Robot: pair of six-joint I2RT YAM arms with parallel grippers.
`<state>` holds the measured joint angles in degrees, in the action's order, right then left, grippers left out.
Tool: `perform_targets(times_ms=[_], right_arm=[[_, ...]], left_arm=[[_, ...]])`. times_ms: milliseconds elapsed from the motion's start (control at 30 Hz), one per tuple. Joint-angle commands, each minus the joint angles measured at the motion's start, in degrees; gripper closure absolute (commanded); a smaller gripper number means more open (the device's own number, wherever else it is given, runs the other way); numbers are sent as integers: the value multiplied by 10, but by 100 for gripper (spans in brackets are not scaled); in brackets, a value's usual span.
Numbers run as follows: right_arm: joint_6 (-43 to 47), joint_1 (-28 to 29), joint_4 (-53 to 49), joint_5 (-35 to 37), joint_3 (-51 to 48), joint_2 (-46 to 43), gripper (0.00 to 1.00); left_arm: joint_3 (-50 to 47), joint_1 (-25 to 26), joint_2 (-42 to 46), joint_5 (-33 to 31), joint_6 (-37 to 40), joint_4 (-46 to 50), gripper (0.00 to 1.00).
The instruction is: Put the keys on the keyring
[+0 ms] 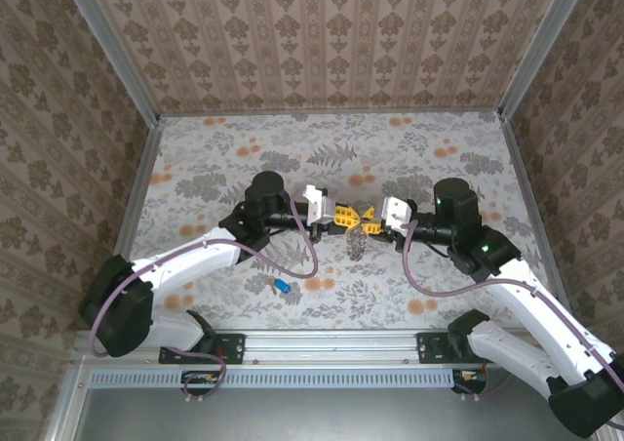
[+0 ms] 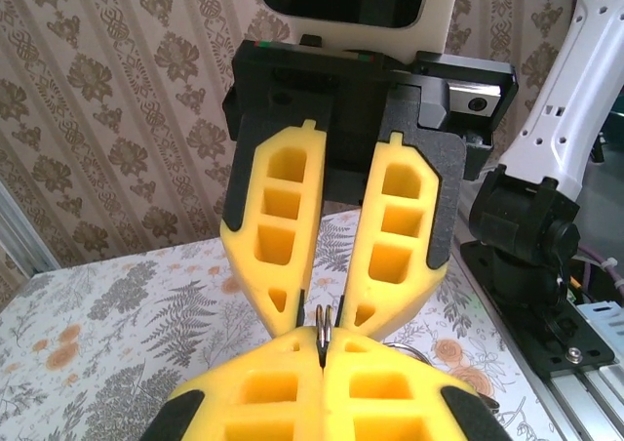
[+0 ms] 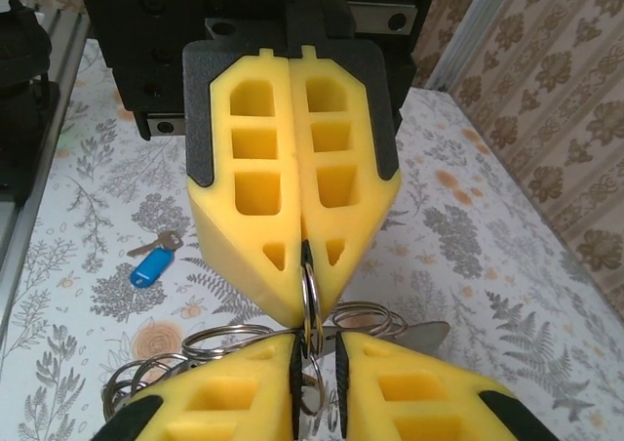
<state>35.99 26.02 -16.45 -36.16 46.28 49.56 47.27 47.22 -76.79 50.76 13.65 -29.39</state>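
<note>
The keyring (image 3: 310,304) is a bundle of linked thin metal rings, held up over the table's middle between the two grippers. My left gripper (image 2: 325,351) is shut on one ring (image 2: 324,322) edge-on. My right gripper (image 3: 315,368) faces it tip to tip, with its jaws a little apart. That ring passes through the gap, close against one pad. From above, the left gripper (image 1: 347,218) and right gripper (image 1: 370,217) meet, and the other rings (image 1: 359,244) hang below them. One of the keys, with a blue head (image 3: 151,266), lies flat on the table near the left arm (image 1: 283,287).
Loose rings (image 3: 214,348) and a flat pointed metal piece (image 3: 429,336) dangle just under my right fingers. Patterned walls enclose the floral table (image 1: 439,285) on three sides. An aluminium rail (image 1: 322,348) runs along the near edge by the arm bases.
</note>
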Motion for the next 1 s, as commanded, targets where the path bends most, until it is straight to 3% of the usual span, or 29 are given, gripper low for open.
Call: perform_targets(times_ms=[0, 233, 433, 567, 967], right_arm=[[-5, -2, 11, -29, 13, 8, 81], [-1, -2, -6, -27, 16, 7, 98], [30, -1, -86, -2, 53, 22, 100], [53, 5, -133, 14, 79, 41, 100], [81, 26, -140, 48, 90, 75, 100]], left_arm=[[1, 6, 3, 14, -4, -18, 100], [7, 5, 8, -10, 1, 20, 98], [47, 4, 21, -44, 82, 216, 76], [89, 6, 8, -49, 122, 323, 73], [113, 7, -17, -41, 76, 307, 72]])
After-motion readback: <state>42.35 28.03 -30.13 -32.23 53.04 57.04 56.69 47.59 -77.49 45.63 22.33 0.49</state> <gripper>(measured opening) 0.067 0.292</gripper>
